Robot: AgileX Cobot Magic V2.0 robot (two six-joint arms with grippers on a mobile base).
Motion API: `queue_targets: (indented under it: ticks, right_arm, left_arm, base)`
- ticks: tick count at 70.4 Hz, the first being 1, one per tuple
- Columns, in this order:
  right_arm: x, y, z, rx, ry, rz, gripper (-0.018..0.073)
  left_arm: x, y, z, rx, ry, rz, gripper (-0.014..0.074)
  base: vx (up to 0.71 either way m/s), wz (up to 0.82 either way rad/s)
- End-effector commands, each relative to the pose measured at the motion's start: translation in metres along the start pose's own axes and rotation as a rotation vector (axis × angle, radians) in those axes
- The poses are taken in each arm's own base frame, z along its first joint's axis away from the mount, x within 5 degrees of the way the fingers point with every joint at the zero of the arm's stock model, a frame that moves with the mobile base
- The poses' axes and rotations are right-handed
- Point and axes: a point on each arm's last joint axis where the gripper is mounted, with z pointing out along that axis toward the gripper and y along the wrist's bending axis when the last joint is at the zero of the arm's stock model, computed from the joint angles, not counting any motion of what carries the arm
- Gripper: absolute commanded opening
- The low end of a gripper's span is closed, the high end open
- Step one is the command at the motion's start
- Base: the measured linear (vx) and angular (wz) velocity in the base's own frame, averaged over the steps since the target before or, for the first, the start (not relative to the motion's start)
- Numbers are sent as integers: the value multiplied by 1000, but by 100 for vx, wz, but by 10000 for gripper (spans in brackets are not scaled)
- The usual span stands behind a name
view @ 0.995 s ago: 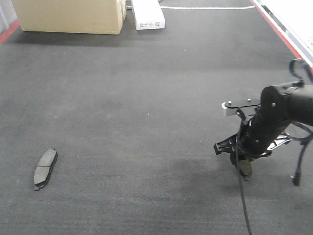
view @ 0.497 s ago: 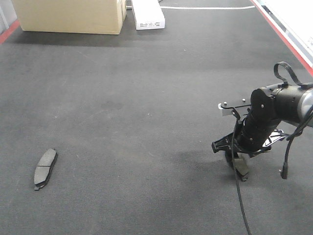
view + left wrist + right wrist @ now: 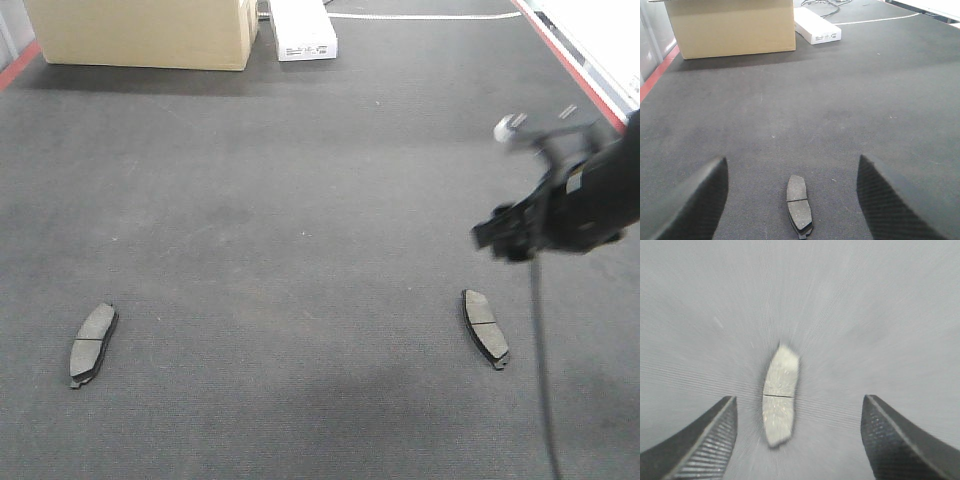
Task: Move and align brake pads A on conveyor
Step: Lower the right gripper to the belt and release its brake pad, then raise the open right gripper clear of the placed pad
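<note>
— So, what lies on the conveyor?
— Flat and well apart, the left brake pad and the right brake pad.
— And the tools?
— Both spread wide, holding nothing. The left tool is held back from the left brake pad; the right tool, blurred, hangs above the right brake pad, not touching it.

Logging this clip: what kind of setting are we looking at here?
Probably an industrial or factory-style work cell, not a home: a wide dark textured conveyor belt with red edging, a left brake pad and right brake pad lying on it, and a cardboard box at the far end.
</note>
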Motion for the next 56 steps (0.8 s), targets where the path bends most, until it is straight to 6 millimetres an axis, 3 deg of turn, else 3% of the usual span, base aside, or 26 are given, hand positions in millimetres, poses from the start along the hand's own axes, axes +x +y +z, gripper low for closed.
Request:
queue_targets:
  ticks: [1, 15, 34, 45, 56]
  right_arm:
    - [-2, -5, -56, 10, -174, -2, 497]
    - [16, -8, -124, 0, -370, 21, 497]
    - [48, -11, -189, 6, -567, 32, 497]
    - [78, -9, -193, 8, -686, 18, 497]
    - [120, -5, -177, 3, -773, 19, 497]
  left_arm:
    - [-12, -1, -1, 11, -77, -8, 524]
    - [-12, -1, -1, 11, -77, -8, 524]
    - [-12, -1, -1, 11, -77, -8, 524]
    - [-12, -1, -1, 11, -77, -8, 524]
    - [-12, -1, -1, 11, -77, -8, 524]
  base:
    - [0, 0]
    - [0, 0]
    - [0, 0]
    - [0, 0]
    - [0, 0]
